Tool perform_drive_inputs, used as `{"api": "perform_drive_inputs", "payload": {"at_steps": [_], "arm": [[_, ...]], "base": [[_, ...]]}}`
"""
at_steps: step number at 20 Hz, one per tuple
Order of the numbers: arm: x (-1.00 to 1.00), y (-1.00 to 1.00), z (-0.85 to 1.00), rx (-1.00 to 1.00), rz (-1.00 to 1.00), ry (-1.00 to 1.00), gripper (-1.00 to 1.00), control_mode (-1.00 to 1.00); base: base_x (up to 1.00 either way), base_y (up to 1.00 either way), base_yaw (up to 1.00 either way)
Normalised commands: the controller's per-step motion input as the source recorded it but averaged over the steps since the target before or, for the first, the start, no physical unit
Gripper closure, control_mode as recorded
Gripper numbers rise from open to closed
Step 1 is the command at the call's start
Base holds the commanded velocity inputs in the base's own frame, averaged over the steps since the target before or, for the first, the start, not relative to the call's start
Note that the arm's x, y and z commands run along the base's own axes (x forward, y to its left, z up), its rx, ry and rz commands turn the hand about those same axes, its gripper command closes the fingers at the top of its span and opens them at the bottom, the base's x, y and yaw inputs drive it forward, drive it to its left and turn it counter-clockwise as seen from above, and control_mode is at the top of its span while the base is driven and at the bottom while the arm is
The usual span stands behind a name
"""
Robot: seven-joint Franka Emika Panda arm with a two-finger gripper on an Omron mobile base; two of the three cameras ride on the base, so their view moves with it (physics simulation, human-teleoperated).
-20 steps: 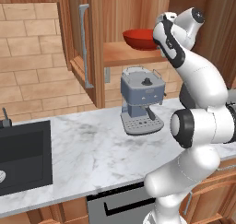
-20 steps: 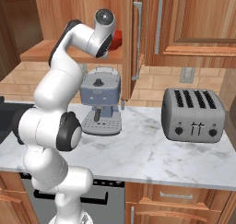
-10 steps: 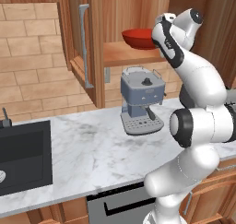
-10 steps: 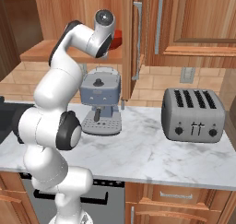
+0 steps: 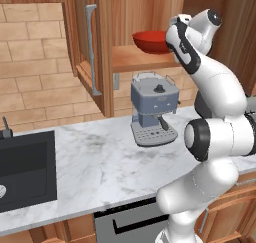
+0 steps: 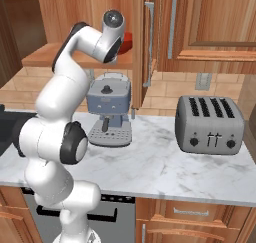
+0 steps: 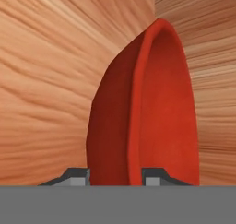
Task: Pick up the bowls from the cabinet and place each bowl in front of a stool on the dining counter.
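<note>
Up on the wooden shelf of the reddish-brown wall cabinet, the wide, shallow, glossy red bowl is sitting while the white arm is reaching in from the side; in the left base view the two-finger gripper is pressing in at the bowl's near edge, though the wrist is covering the fingertips there, so I cannot tell from this side how the jaws are standing. A grey-blue espresso machine is standing on the marble worktop well below the jaws.

From the right base view the hand is hiding most of the bowl, and just a sliver of red is peeking out behind the wrist; a silver four-slot toaster is sitting far off to one side and low.

Along the hand view the bowl's rim is running straight up between the two dark fingertips, one tip outside the wall and one inside, with no gap to be seen on either side. So the first pick looks to be in hand: the jaws are closed on the rim and clamping it. The next move calls for lifting clear of the shelf before drawing out.
</note>
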Motion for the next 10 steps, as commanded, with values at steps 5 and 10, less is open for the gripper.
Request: {"api": "perform_drive_inputs", "payload": {"at_steps": [5,10], "arm": [[-0.75,0.00,0.00,0.00,0.00,-0.04,1.00,-1.00],[-0.84,0.04,0.00,0.00,0.00,0.00,1.00,-1.00]], "base": [[0.00,0.00,0.00],[0.00,0.00,0.00]]}}
